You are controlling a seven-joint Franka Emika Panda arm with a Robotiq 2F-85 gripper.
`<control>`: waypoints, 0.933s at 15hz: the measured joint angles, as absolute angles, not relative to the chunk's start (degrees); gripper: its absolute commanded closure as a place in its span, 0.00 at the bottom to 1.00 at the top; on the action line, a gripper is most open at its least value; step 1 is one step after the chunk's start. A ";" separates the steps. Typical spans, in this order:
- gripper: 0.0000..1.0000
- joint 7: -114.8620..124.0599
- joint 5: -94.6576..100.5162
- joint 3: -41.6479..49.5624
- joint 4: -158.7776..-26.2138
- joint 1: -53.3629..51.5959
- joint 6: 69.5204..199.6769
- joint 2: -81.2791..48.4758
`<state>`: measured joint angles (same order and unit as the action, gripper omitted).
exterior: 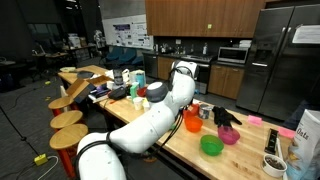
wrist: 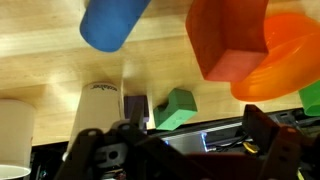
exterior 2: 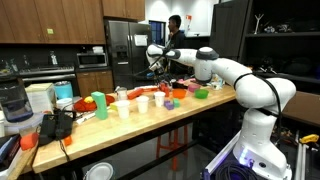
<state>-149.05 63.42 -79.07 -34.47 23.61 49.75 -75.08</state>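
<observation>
Wrist view: fingers (wrist: 88,150) spread wide, nothing between them (empty gripper (wrist: 175,140) hovering over wooden table (wrist: 40,60)). Green block (wrist: 177,108) nearest, just ahead, white cup (wrist: 100,105) beside it. Blue cup (wrist: 112,22), orange bowl (wrist: 290,60) farther out. Looks like approach step imo; grab calls for lowering, centering on block. Kitchen-ish room, fridge (exterior 2: 125,40) behind.

The gripper (exterior 2: 153,62) is suspended over the wooden table (exterior 2: 120,135). A green cup (exterior 2: 99,105) and white cups (exterior 2: 123,109) are arranged in a row; a black glove (exterior 2: 55,125) is laid nearby.
</observation>
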 measured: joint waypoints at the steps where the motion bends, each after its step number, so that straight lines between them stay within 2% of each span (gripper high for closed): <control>1: 0.27 -149.05 63.42 -79.10 -34.28 23.56 49.72 -75.08; 3: 0.29 -149.04 63.42 -79.10 -33.72 23.36 49.72 -75.11; 6: 0.50 -149.04 63.42 -79.10 -32.28 22.80 49.73 -75.27; 10: 0.82 -149.03 63.42 -79.10 -30.63 22.13 49.73 -75.65; 11: 0.86 -149.03 63.42 -79.10 -30.31 22.00 49.73 -75.72; 12: 0.75 -149.03 63.42 -79.09 -29.95 21.84 49.73 -75.78; 13: 0.52 -149.03 63.42 -79.08 -29.67 21.74 49.73 -75.83; 14: 0.52 -149.02 63.42 -79.07 -29.42 21.63 49.73 -75.87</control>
